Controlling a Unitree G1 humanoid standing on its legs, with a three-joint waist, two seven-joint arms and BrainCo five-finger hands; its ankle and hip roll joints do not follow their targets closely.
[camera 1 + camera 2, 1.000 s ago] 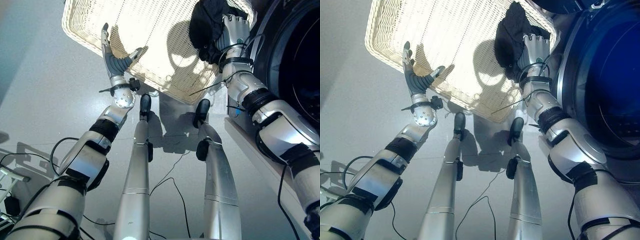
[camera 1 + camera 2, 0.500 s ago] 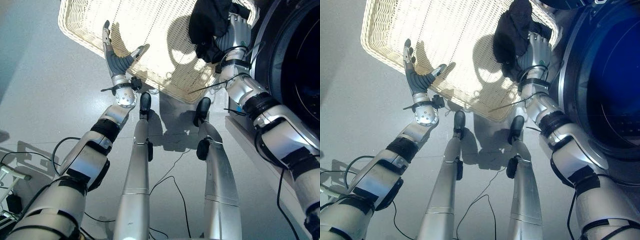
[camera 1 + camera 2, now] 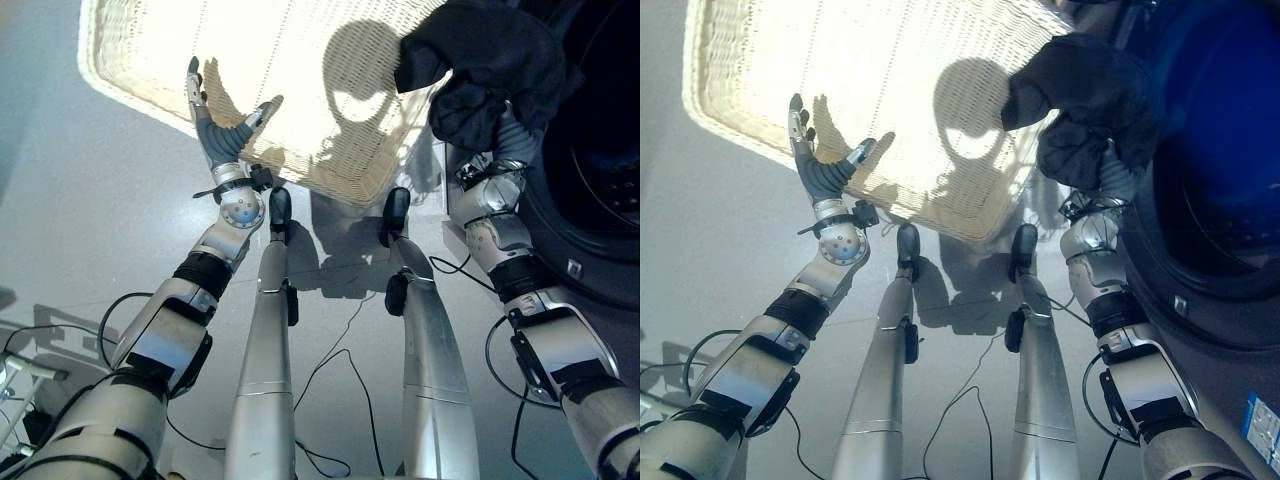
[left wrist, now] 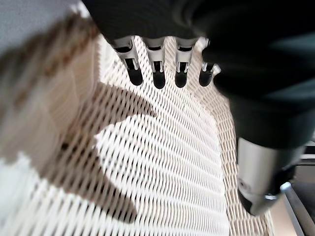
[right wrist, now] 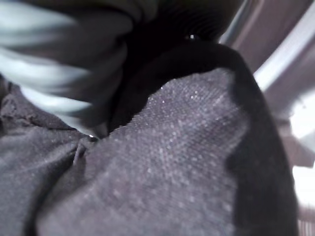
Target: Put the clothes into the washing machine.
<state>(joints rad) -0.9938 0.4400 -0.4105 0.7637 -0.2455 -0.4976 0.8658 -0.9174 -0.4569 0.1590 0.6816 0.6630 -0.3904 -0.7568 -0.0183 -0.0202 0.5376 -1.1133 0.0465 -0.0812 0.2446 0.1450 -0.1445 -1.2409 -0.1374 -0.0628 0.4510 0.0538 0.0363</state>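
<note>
Left eye view, basket: a pale wicker basket (image 3: 180, 40) stands on the grey floor (image 3: 70, 210) ahead of the robot; its woven bottom shows bare, with shadows of the arms across it.
Washer: the dark round drum opening of the washer (image 3: 600, 170) lies just beside the basket, on the right robot hand's side.
Cloth: a dark cloth (image 3: 485, 70) hangs bunched in the air, over the basket's corner nearest the washer and against the front of the drum opening. It is off the basket bottom and not inside the drum.
Right robot hand: the right robot hand (image 5: 64, 64) is under the cloth, which is gripped in its fingers and leaves the wrist bare. In the right wrist view pale fingers lie curled against the dark weave (image 5: 187, 147), close up; the fabric covers the rest.
Left robot hand: the left robot hand (image 3: 215, 120) is held up over the basket's near rim, fingers straight and spread, thumb out to the side, holding nothing. In the left wrist view its fingertips (image 4: 158, 78) point down over the wicker (image 4: 162, 167) without touching it.
Cloth relative to hands: on the right robot hand, well apart from the left one, with the width of the basket between them.
</note>
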